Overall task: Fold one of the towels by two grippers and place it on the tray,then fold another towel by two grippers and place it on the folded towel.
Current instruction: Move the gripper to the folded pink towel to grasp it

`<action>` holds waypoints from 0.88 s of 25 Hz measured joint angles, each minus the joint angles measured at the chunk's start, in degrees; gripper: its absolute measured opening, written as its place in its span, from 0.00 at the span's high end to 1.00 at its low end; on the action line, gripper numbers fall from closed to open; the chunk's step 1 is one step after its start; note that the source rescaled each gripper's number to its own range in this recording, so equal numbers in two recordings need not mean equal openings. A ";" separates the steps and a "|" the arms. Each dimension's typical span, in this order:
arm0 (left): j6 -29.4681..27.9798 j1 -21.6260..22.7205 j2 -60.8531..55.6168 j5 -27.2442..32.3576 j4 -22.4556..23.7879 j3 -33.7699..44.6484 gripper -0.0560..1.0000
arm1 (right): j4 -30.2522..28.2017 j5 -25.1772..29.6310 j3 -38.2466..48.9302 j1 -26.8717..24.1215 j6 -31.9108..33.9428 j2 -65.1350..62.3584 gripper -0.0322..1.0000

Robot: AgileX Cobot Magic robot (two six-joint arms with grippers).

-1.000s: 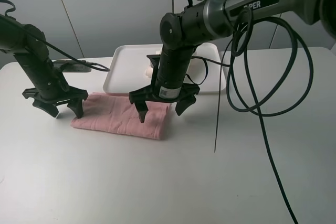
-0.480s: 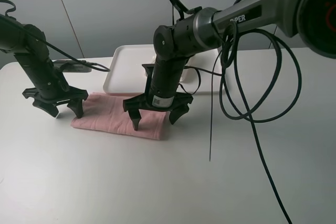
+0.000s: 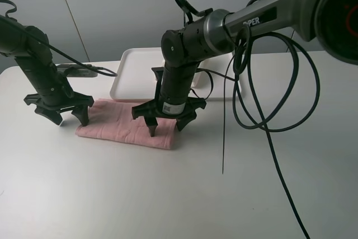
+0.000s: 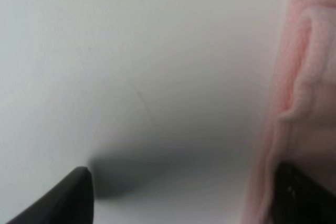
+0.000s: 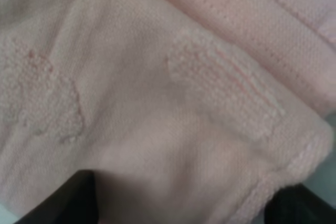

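The left gripper [image 3: 70,120] hangs at the left end of the pink towel [image 3: 120,124] with its jaws spread. The left wrist view shows one fingertip [image 4: 73,198] over the bare table [image 4: 131,51] and the other at the towel's edge [image 4: 310,77]. The towel lies as a long band on the table, just near of the white tray [image 3: 120,79] and not yet on it. The right gripper [image 3: 165,129], jaws also spread, stands over the towel's right end, with cloth [image 5: 157,103] filling its wrist view. Judging from this, the step in hand is taking hold for a fold: both grippers need to close and pinch their ends before lifting together. The right arm hides much of the tray, so what already lies there cannot be told. To the right, a slack cable [image 3: 224,138] dangles near the towel's end and could snag
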 joint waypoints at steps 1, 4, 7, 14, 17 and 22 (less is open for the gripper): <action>0.00 0.00 0.00 0.00 0.32 0.00 0.11 | 0.00 -0.13 0.00 0.00 0.00 0.00 0.28; 0.00 0.00 0.00 0.00 0.32 0.00 0.11 | -0.24 -0.47 0.00 0.00 0.11 0.00 0.28; 0.00 0.00 0.00 0.00 0.32 0.00 0.11 | -0.37 -0.69 0.00 0.00 0.24 0.00 0.28; 0.00 0.00 0.00 0.00 0.44 0.00 0.11 | -1.24 -0.92 0.00 0.00 0.34 0.00 0.30; 0.00 -0.02 0.00 0.00 0.68 0.00 0.11 | -1.46 -0.92 0.00 0.00 0.34 0.25 0.34; 0.00 -0.02 0.00 0.14 0.68 0.00 0.11 | -1.72 -0.59 -0.46 0.55 -0.79 1.04 0.48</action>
